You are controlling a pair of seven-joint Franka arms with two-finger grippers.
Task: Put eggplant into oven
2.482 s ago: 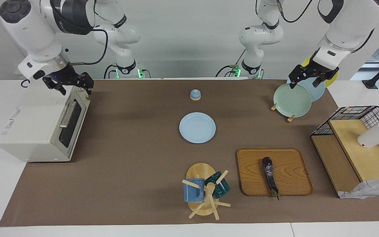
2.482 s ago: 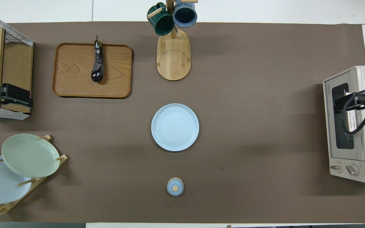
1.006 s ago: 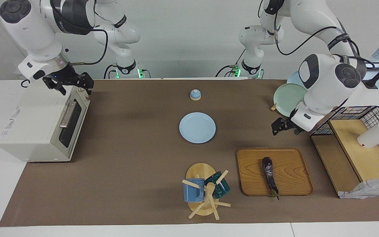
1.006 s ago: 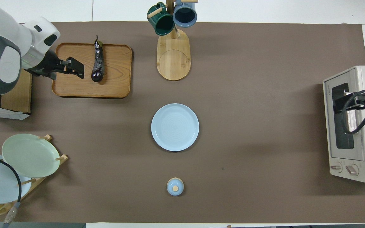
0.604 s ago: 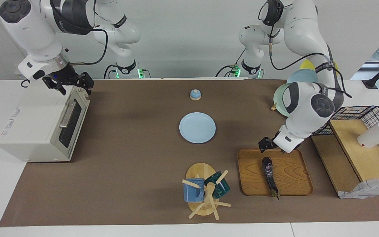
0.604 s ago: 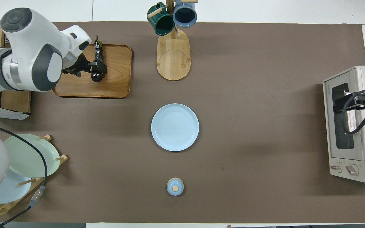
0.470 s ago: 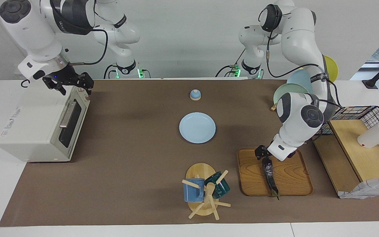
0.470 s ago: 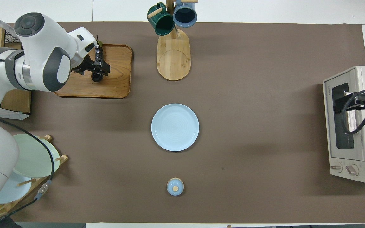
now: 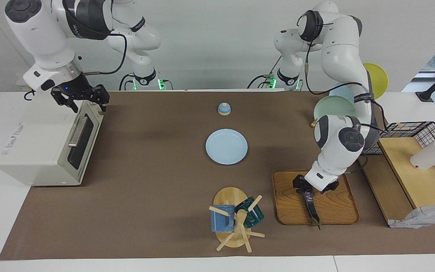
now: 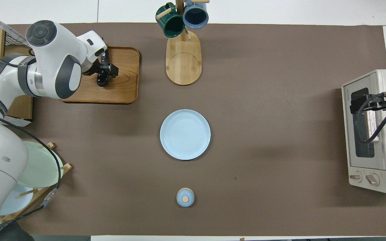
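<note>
The eggplant [image 9: 311,207] is slim and dark purple. It lies crosswise on a wooden tray [image 9: 338,211] toward the left arm's end of the table, stem tip pointing away from the robots. It also shows in the overhead view [image 10: 101,80]. My left gripper [image 9: 308,187] is down at the eggplant's thick end, open, with a finger on each side of it [image 10: 103,69]. The off-white oven [image 9: 32,147] stands at the right arm's end, its glass door shut. My right gripper [image 9: 85,104] is open and empty, hovering over the oven's top front edge [image 10: 359,103].
A light blue plate [image 9: 226,146] lies mid-table, with a small blue lid [image 9: 224,109] nearer the robots. A mug tree [image 9: 236,219] with two mugs stands beside the tray. A plate rack [image 9: 334,107] and a wire-and-wood shelf [image 9: 410,170] flank the left arm.
The left arm swung from the plate rack out over the tray and lowered its open gripper around the eggplant's thick end. The right gripper shifted slightly above the oven.
</note>
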